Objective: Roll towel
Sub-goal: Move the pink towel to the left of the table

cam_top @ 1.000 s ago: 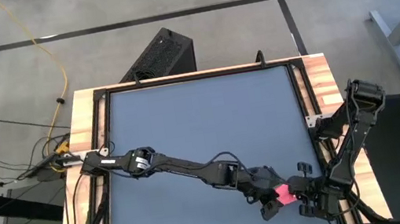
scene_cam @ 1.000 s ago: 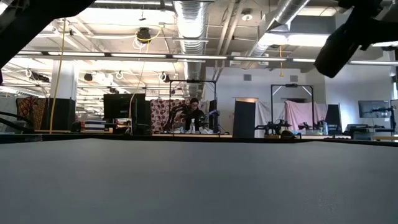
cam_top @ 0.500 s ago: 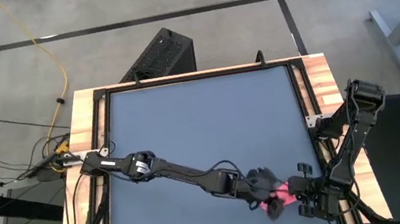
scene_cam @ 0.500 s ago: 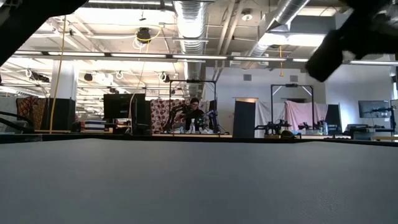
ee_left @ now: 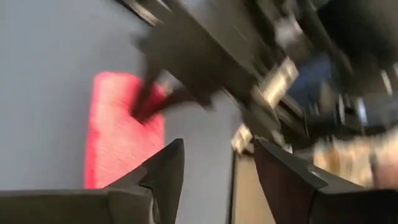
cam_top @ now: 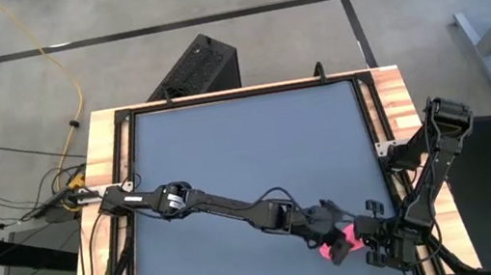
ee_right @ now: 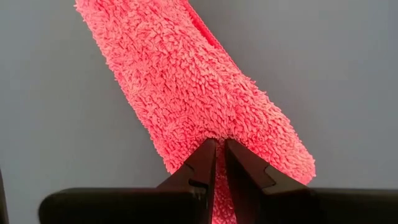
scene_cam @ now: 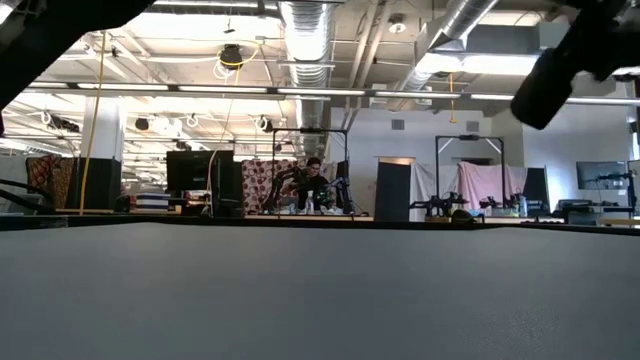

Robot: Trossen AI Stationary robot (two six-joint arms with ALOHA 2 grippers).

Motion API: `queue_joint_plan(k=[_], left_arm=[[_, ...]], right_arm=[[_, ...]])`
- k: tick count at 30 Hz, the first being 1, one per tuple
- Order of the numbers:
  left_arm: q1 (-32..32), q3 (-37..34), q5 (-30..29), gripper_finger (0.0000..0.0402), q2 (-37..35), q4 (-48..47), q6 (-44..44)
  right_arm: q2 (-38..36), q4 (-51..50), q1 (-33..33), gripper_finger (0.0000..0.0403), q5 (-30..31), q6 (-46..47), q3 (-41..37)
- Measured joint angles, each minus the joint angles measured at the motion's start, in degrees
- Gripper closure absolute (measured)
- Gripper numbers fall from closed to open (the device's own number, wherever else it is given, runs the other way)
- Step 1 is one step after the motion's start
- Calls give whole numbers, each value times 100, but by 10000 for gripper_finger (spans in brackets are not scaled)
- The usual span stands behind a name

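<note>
Left end effector (cam_top: 334, 232) hovers just beside the towel (cam_top: 345, 238), fingers spread with nothing between them. Towel lies on the dark grey tabletop (cam_top: 247, 147) near its front right corner, already a compact fuzzy pink roll (ee_right: 199, 93); shaggy pile, soft, light, likely to spring loose if released. Right end effector (ee_right: 217, 163) pinches the roll's end, fingers nearly together. Judged best hold: across the roll's narrow width, keeping layers together.
</note>
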Motion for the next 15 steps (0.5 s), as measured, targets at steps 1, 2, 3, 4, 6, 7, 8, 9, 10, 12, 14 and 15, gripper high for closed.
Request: queue_joint_plan(k=[1,2,3,4,6,7,8,9,10,12,14,15], left_arm=[[-19,0,183,221,0,9,220],[-44,0,343,224,0,-8,403],[-62,0,458,225,0,-67,585],[-86,0,530,226,0,-210,718],[-122,0,657,226,0,-578,869],[-125,0,754,224,0,-799,905],[-123,-4,868,221,0,-966,908],[-119,-38,965,218,2,-1018,908],[-119,-82,1021,213,2,-983,904],[-117,-120,1068,204,2,-849,783],[-117,-122,979,194,4,-581,689],[-117,-122,835,188,4,-448,635]], right_arm=[[0,1,0,337,0,-19,0],[0,-2,0,337,0,-22,0],[0,-5,0,337,2,-22,0],[0,-7,0,337,2,-22,0],[0,-17,0,337,4,-39,0],[0,-19,0,337,7,-38,0],[0,-20,1,337,8,-37,0],[0,-20,0,337,11,-40,0],[0,-20,0,337,14,-40,0],[0,-20,2,337,24,-40,0],[0,-20,0,337,24,-40,0],[0,-20,2,337,24,-40,0]])
